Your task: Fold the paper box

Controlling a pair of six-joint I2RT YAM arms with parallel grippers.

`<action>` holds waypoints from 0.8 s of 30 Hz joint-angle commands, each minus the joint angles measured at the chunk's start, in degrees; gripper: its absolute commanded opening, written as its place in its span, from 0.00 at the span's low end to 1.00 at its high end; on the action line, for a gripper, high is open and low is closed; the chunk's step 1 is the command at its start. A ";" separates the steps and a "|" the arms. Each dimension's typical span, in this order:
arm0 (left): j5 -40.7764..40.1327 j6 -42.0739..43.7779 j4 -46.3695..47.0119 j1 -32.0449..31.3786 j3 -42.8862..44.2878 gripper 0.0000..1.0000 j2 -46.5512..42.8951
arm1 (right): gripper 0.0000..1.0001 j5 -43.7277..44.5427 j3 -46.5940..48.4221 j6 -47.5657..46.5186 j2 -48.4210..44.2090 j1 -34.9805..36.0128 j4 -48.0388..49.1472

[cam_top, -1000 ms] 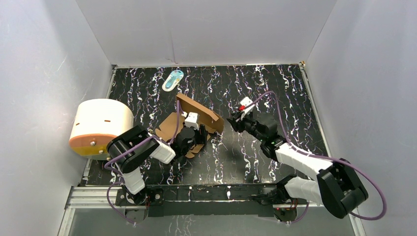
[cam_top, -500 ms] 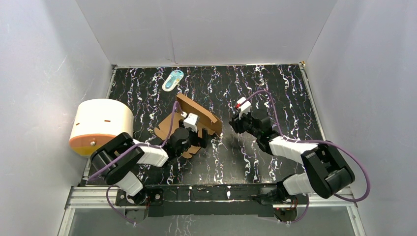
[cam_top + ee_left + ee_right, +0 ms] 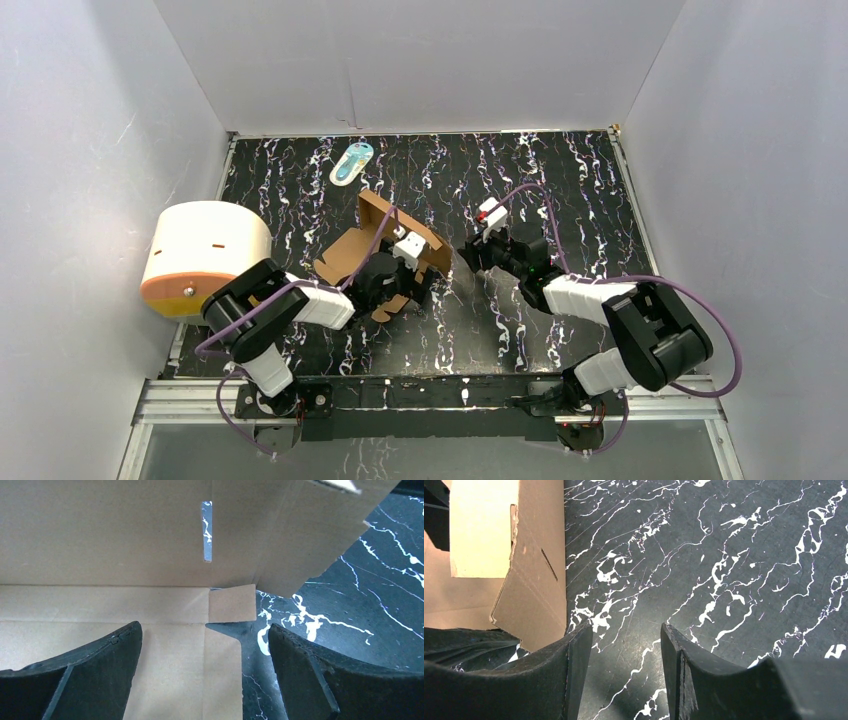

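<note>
My left fingers [image 3: 410,280] are spread wide and have hold of nothing. They hang inside the half-folded plain brown cardboard paper box [image 3: 345,262], over its floor panel. Ahead of them one long wall of the box stands upright, with a narrow slit cut through it. A small square tab juts out at the corner where that wall meets the floor panel. Past that corner a side flap angles outward over the black white-veined marbled surface [image 3: 560,190].

The box sits left of centre on that surface, between my two arms. My right fingers [image 3: 472,256] are parted to a moderate gap with only bare surface between them, gripping nothing. The box's outer corner lies just beside one of them, and I cannot tell whether they touch.

A white-and-orange cylinder [image 3: 205,255] lies at the far left. A small teal-and-white packet [image 3: 351,162] lies near the far edge of the surface. Both are apart from the box.
</note>
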 commanded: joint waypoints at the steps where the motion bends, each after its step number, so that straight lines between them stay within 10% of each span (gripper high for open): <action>1: -0.06 2.85 0.01 -0.23 2.71 0.93 1.80 | 0.62 -1.72 -0.02 0.13 0.84 -0.05 5.20; 24: 1.07 -6.39 6.62 2.96 0.67 0.64 8.01 | 0.60 -15.97 3.42 -2.90 9.12 -0.05 9.37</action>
